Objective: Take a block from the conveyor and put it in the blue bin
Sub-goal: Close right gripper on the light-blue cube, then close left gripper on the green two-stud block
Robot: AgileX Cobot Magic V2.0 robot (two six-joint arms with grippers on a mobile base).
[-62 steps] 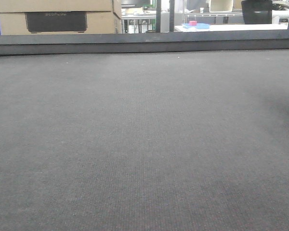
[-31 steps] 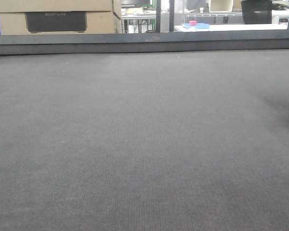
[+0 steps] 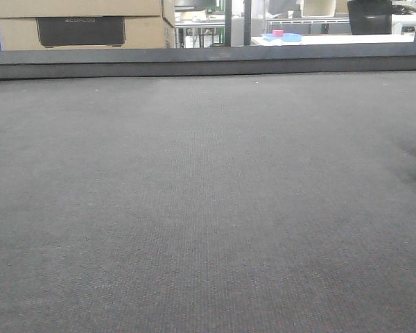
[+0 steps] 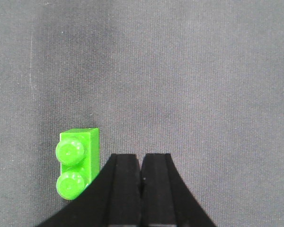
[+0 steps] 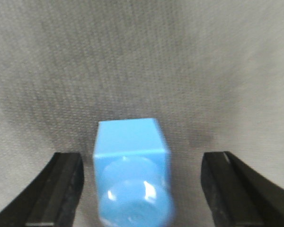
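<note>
The conveyor (image 3: 208,208) fills the front view as a wide grey woven belt, with its dark rail (image 3: 208,61) along the far edge and cardboard boxes (image 3: 76,24) behind. In the left wrist view the left jaws are pressed together and hold nothing. A green block (image 4: 78,163) with two studs lies on the belt just to their left. In the right wrist view the right jaws are spread wide. A blue block (image 5: 131,156), blurred at its near end, sits on the belt between them, touching neither finger.

green block (image 4: 79,162), blue block (image 5: 129,140), grey woven conveyor (image 3: 208,208)
</note>
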